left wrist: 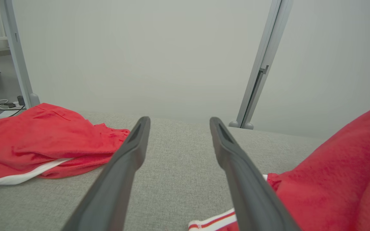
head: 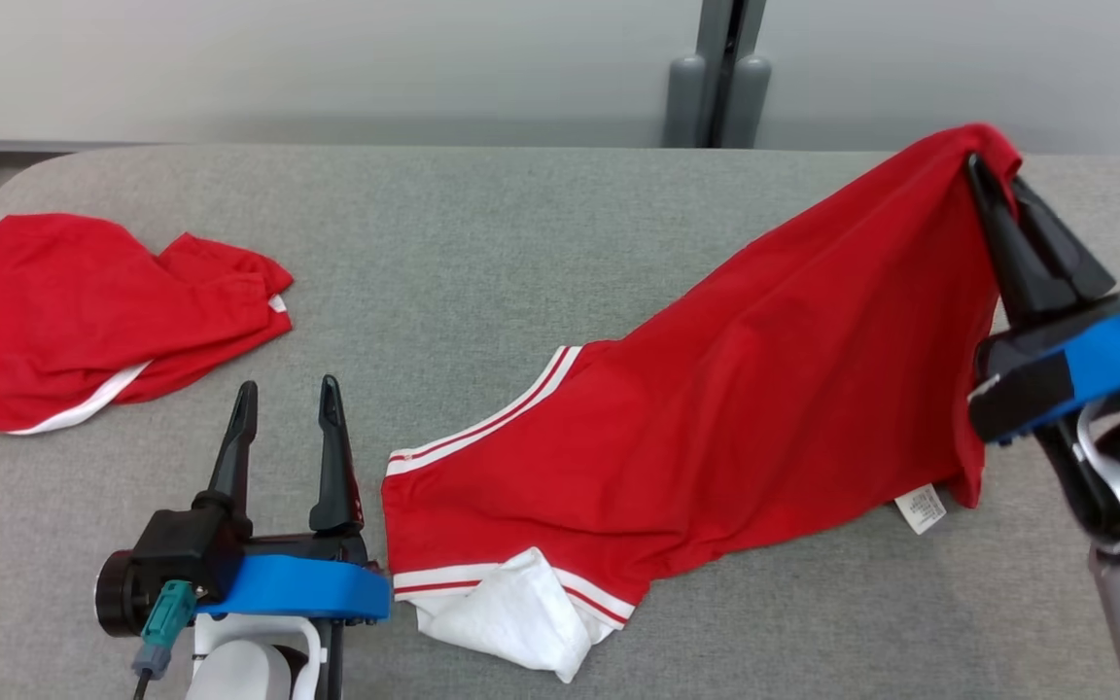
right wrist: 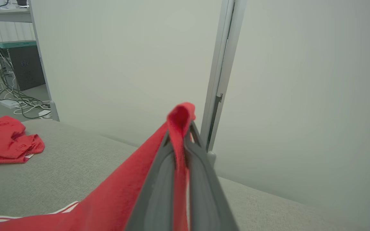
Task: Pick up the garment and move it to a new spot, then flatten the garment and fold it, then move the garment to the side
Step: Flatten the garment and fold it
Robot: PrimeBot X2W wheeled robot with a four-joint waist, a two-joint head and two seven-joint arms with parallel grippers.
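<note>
The garment [head: 735,408] is a red piece with white stripes at its hems and a white inner lining showing at its near corner. My right gripper [head: 993,175] is shut on its far right edge and holds that end lifted off the grey table [head: 482,243], so the cloth slopes down to the left, where its striped end lies on the table. The right wrist view shows red cloth [right wrist: 180,118] pinched between the closed fingers. My left gripper [head: 288,403] stands open just left of the striped end, its fingers [left wrist: 133,150] over bare table, touching nothing.
A second red garment [head: 84,311] with a white hem lies crumpled at the table's left edge. A grey post [head: 720,78] stands behind the far edge against a pale wall. Cables and equipment [right wrist: 14,83] sit on the floor beyond the left end.
</note>
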